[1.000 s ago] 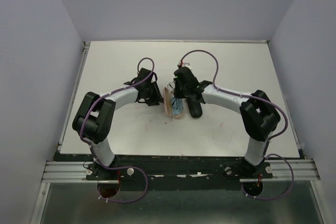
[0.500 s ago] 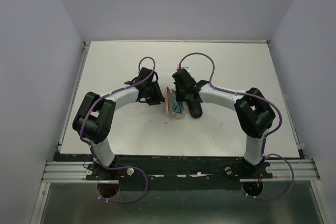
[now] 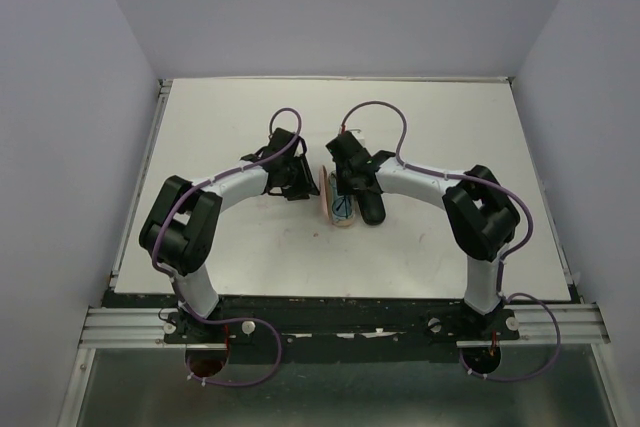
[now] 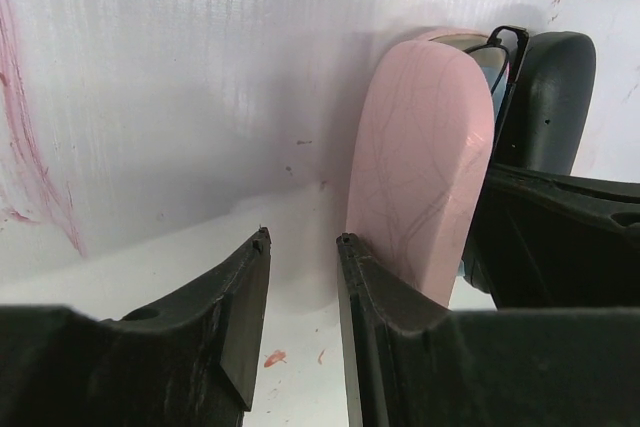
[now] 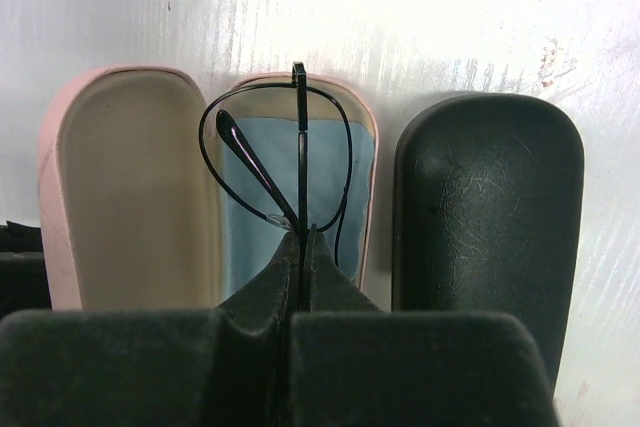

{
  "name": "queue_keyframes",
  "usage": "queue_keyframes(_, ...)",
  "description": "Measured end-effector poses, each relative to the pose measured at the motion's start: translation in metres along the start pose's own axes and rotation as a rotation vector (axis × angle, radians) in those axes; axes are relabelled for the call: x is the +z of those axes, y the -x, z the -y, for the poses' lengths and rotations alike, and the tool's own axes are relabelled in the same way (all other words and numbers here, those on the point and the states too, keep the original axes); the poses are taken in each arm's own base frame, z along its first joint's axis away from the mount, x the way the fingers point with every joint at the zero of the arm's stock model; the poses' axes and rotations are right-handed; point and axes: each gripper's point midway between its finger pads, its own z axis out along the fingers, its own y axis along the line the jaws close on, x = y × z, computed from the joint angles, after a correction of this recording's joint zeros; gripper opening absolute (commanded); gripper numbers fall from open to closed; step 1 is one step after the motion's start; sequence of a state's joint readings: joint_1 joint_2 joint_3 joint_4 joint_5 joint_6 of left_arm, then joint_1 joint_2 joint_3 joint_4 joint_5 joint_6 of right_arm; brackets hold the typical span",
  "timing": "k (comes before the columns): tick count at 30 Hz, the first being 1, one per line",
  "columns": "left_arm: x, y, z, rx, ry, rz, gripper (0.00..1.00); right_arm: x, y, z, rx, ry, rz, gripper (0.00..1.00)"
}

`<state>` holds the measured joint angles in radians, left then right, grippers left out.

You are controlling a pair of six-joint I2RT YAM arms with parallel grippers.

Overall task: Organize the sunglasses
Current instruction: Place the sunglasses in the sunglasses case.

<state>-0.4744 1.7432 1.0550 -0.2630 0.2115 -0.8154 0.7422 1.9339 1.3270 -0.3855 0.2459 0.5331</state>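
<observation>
The sunglasses (image 5: pixel 300 117) are a thin black wire-framed pair. My right gripper (image 5: pixel 301 235) is shut on their frame and holds them upright over the base of an open pink case (image 5: pixel 130 187). A light-blue cloth (image 5: pixel 358 177) lies in that base. No orange-yellow pair shows in any view. My left gripper (image 4: pixel 302 239) is open with a narrow gap and empty, low over the table. Its right finger is against the outer side of the pink lid (image 4: pixel 425 167). In the top view the left gripper (image 3: pixel 300 185) and right gripper (image 3: pixel 345 187) flank the pink case (image 3: pixel 335 209).
A shut black case (image 5: pixel 488 207) lies right beside the pink one, also in the top view (image 3: pixel 372 209) and the left wrist view (image 4: pixel 548 87). Red smears mark the white table (image 4: pixel 30 177). Grey walls enclose the table on three sides.
My left gripper has moved right, up against the pink lid. My right gripper has come down a little with the glasses over the case. From above the open case looks narrower.
</observation>
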Motion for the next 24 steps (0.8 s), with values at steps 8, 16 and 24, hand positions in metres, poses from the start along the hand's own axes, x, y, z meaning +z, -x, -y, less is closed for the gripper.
queue_keyframes(8, 0.000, -0.002, 0.001, 0.004, 0.005, -0.002, 0.43, -0.001, -0.006, 0.000, 0.006, 0.002, -0.029, 0.01)
queue_keyframes(16, 0.000, -0.001, 0.000, 0.005, 0.013, 0.003, 0.43, -0.004, -0.012, 0.000, 0.052, -0.009, -0.060, 0.08)
queue_keyframes(24, 0.000, -0.004, 0.001, 0.013, 0.019, 0.000, 0.43, -0.006, -0.018, 0.003, 0.078, -0.023, -0.088, 0.33)
